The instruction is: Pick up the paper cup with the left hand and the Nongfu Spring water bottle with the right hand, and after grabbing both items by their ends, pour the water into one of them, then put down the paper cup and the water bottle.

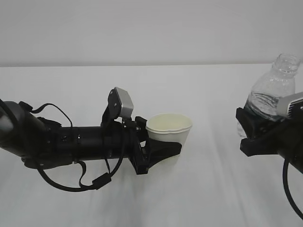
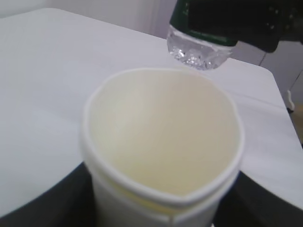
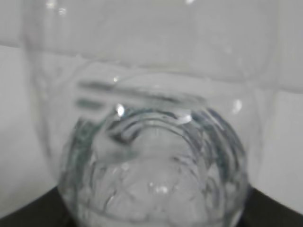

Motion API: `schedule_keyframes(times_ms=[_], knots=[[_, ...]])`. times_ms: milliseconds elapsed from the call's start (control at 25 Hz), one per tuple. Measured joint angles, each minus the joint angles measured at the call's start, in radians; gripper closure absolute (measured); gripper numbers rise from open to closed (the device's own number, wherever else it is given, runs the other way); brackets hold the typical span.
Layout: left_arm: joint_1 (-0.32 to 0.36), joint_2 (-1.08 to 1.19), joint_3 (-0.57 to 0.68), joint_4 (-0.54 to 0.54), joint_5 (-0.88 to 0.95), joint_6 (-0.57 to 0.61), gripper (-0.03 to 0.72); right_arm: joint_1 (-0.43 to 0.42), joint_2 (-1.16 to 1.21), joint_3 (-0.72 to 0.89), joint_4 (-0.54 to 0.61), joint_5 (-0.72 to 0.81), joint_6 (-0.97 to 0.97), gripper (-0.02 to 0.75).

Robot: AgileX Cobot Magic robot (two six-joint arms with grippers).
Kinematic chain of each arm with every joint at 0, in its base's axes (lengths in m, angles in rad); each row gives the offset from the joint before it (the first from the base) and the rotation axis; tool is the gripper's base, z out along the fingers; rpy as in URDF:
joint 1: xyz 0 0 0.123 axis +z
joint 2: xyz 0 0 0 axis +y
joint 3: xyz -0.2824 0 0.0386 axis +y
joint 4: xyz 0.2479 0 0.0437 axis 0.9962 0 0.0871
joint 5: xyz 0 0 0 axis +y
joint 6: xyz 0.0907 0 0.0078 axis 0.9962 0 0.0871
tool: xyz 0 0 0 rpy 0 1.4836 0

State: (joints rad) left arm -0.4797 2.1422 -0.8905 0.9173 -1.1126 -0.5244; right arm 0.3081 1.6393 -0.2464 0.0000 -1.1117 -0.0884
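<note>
White tabletop (image 1: 71,198) | left gripper (image 1: 163,147) clamps small white paper cup (image 1: 169,128), upright | right gripper (image 1: 255,130) grips clear ribbed water bottle (image 1: 274,90), tilted, well right of cup

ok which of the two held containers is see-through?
The Nongfu Spring water bottle in the right gripper: clear ribbed plastic. The paper cup is opaque white.

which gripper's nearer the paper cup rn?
Left. The left gripper is closed around the paper cup, holding it upright. The right gripper is off to the cup's right, apart from it, holding the water bottle.
</note>
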Motion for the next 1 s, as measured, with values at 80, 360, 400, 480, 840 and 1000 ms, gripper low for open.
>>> schedule_keyframes(times_ms=[80, 360, 400, 480, 840, 1000], knots=[[0.0, 0.002, 0.0, 0.006, -0.004, 0.0, 0.239, 0.0, -0.042, 0.002, 0.0, 0.038, -0.001, 0.333], [0.0, 0.002, 0.0, 0.02, -0.026, 0.0, 0.239, 0.0, -0.175, 0.009, 0.0, 0.197, -0.004, 0.333], [0.0, 0.002, 0.0, 0.028, -0.026, -0.002, 0.239, 0.0, -0.191, 0.009, 0.0, 0.217, -0.004, 0.333], [-0.003, 0.002, 0.0, 0.047, -0.026, -0.006, 0.239, 0.0, -0.226, 0.009, 0.0, 0.264, -0.004, 0.333], [-0.056, 0.004, -0.04, 0.089, -0.028, -0.048, 0.241, 0.0, -0.283, 0.009, 0.033, 0.378, -0.113, 0.333], [-0.056, 0.004, -0.04, 0.087, -0.028, -0.05, 0.241, 0.0, -0.284, 0.009, 0.066, 0.378, -0.194, 0.333]])
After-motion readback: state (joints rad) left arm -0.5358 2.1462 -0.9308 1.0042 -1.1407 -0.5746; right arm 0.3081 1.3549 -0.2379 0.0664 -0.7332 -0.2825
